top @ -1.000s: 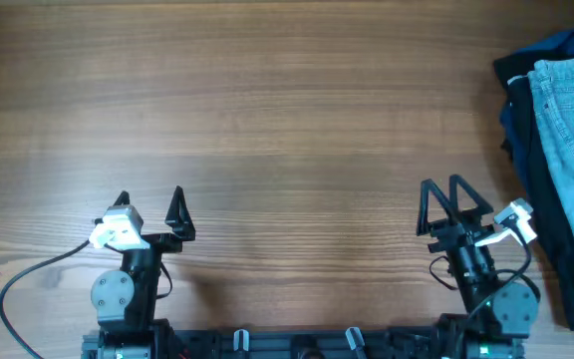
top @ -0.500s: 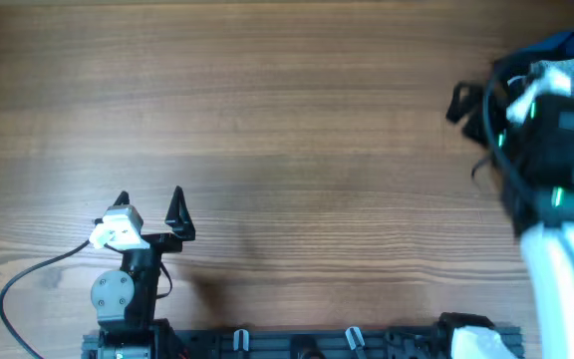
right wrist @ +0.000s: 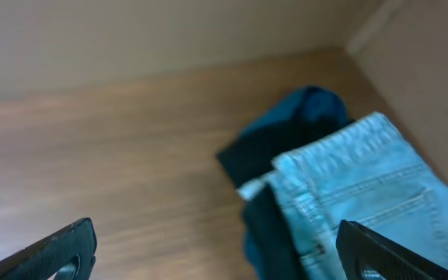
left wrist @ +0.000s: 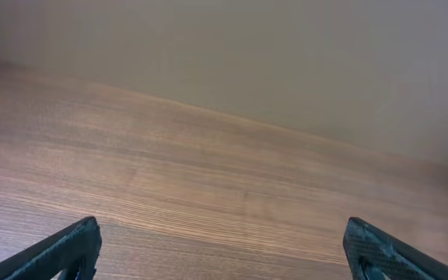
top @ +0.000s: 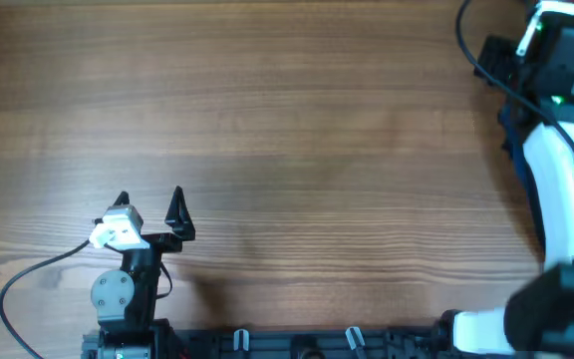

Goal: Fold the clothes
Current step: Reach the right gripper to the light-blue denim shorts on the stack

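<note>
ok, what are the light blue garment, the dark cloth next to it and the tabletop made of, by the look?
Light blue garment: faded denim, matte; stitched seams and a pocket outline show.
Dark cloth: soft crumpled fabric, black to deep blue; weave too blurred to tell.
Tabletop: smooth wood-grain surface, low sheen; solid wood or laminate, cannot tell.

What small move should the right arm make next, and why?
Probably lower the right gripper onto the light blue faded denim garment: the jaws stand open above it, holding nothing, and the denim lies on top of a dark blue cloth.
</note>
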`<move>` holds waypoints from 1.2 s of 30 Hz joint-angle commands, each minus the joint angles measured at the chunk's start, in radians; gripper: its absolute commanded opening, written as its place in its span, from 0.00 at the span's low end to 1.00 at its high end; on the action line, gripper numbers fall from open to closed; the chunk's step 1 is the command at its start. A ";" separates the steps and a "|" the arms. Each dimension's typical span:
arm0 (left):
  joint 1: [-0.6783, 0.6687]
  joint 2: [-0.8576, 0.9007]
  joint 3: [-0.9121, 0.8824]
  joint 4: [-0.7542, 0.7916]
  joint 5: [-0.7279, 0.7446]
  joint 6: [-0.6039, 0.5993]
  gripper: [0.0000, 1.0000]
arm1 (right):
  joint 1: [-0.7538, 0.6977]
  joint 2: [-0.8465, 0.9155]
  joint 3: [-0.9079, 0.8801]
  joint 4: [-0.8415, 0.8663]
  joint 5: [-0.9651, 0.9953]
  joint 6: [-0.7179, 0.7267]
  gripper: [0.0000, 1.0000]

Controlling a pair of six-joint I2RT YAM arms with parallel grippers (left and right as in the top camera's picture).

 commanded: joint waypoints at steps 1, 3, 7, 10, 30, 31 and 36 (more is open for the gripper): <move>0.009 -0.003 -0.006 -0.004 -0.006 0.009 1.00 | -0.005 0.111 0.018 0.045 0.150 -0.116 0.99; 0.009 -0.003 -0.006 -0.004 -0.006 0.009 1.00 | -0.013 0.155 0.018 0.068 0.196 -0.118 0.99; 0.009 -0.003 -0.006 -0.004 -0.006 0.009 1.00 | -0.072 0.229 0.018 0.119 0.204 -0.137 1.00; 0.009 -0.003 -0.006 -0.004 -0.006 0.009 1.00 | -0.124 0.264 0.018 0.157 0.158 -0.151 0.99; 0.009 -0.003 -0.006 -0.004 -0.006 0.010 1.00 | -0.180 0.397 0.018 0.224 0.071 -0.320 1.00; 0.009 -0.003 -0.006 -0.004 -0.006 0.009 1.00 | -0.180 0.397 0.018 0.230 0.080 -0.319 1.00; 0.009 -0.003 -0.006 -0.004 -0.006 0.010 1.00 | -0.180 0.397 0.018 0.270 0.190 -0.321 0.99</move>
